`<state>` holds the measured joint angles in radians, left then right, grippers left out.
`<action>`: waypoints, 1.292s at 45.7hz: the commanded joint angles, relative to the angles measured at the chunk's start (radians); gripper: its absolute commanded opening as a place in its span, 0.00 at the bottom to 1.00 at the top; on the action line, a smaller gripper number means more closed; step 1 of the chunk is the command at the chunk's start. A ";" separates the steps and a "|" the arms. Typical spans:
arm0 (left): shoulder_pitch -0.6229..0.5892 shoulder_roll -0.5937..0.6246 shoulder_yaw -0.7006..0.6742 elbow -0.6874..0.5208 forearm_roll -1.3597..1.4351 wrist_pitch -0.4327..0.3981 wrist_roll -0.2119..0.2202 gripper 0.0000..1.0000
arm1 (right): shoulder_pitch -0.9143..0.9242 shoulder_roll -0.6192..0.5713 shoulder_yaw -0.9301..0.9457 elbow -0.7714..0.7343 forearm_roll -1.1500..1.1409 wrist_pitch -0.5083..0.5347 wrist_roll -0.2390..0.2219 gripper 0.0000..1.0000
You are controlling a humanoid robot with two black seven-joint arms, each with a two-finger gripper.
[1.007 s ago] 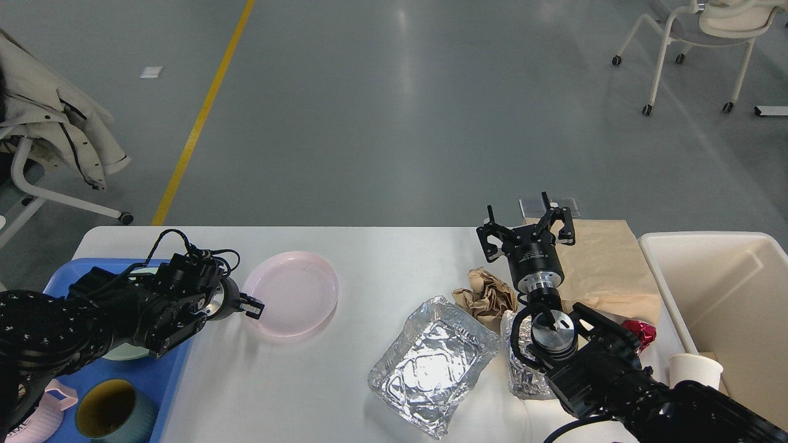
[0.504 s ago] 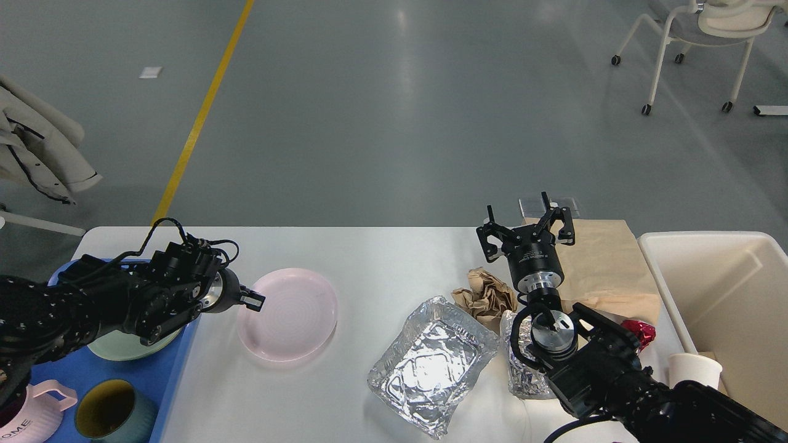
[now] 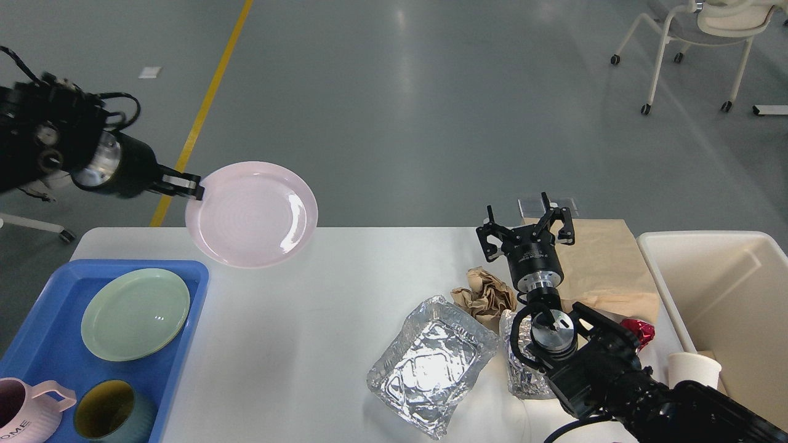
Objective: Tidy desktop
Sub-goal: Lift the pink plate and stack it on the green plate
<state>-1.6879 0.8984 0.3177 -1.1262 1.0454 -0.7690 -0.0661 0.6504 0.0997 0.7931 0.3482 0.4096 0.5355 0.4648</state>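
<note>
The white desktop [image 3: 345, 289] fills the lower half of the head view. My left gripper [image 3: 188, 186] is shut on the left rim of a pink plate [image 3: 252, 213] and holds it tilted in the air above the desktop's far left edge. My right gripper [image 3: 526, 231] is open and empty, fingers spread, above the desktop beside a flat brown paper bag [image 3: 600, 264]. A crumpled brown paper ball [image 3: 486, 294] lies just left of the right wrist. A foil tray [image 3: 431, 363] and a second foil piece [image 3: 523, 363] lie at the front.
A blue tray [image 3: 43, 344] at the left holds a green plate [image 3: 135, 314], a pink mug [image 3: 24, 418] and a dark cup [image 3: 108, 418]. A cream bin [image 3: 720, 307] stands at the right, with a paper cup [image 3: 692, 369] and a red wrapper [image 3: 640, 332] near it.
My left gripper has lifted the pink plate off the desktop, up and to the left, uncovering the blue tray and green plate. The right arm has not moved.
</note>
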 commanded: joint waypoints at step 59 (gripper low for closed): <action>0.887 -0.223 -0.074 0.899 0.186 0.573 -0.388 0.28 | 0.000 0.000 -0.002 0.000 -0.003 0.000 0.000 1.00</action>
<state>-0.8107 0.6875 0.2417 -0.2273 1.2570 -0.2017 -0.4672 0.6504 0.0997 0.7916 0.3478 0.4091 0.5355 0.4648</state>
